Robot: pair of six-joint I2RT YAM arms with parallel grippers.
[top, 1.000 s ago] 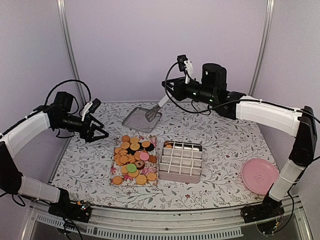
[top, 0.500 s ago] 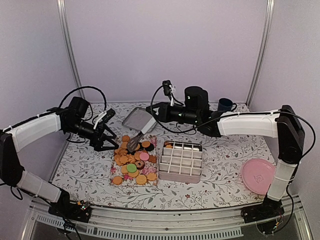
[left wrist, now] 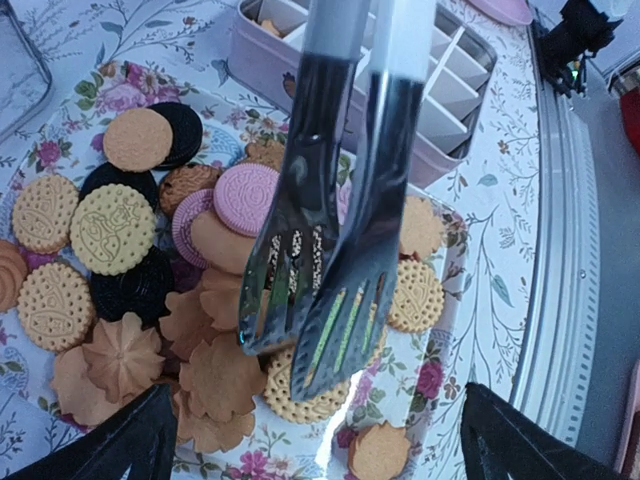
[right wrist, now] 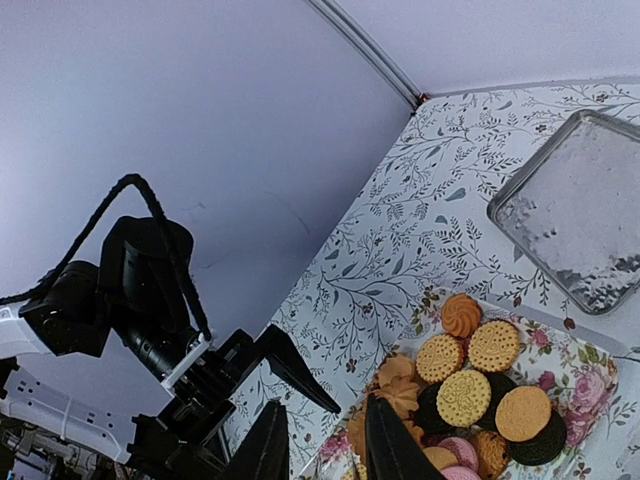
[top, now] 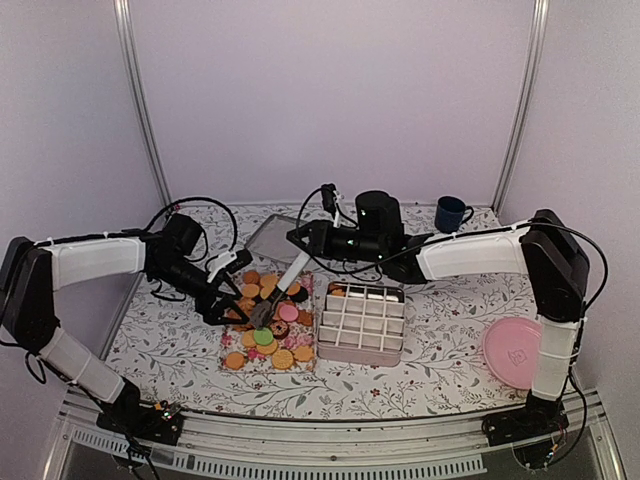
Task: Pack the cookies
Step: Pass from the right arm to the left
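The cookies (top: 270,325) lie heaped on a flowered rectangular tray (top: 228,345): golden, dark, pink and one green. My right gripper (top: 305,245) is shut on the white handles of metal tongs (top: 280,290), which slant down to the heap. In the left wrist view the two slotted tong blades (left wrist: 330,280) hang slightly apart just above the cookies (left wrist: 115,228), with nothing between them. My left gripper (top: 232,300) is open at the tray's left edge and holds nothing. The right wrist view shows the cookies (right wrist: 465,397) beyond my right gripper (right wrist: 325,450).
A pink box with a white grid divider (top: 362,322) stands right of the tray, one cookie in its far-left cell. A metal tray (top: 268,238) lies behind, a blue mug (top: 450,213) at the back right, a pink plate (top: 518,352) at the near right.
The right arm has swung the tongs from over the metal tray down onto the cookie heap. The left gripper has moved right to the flowered tray's edge, staying open.
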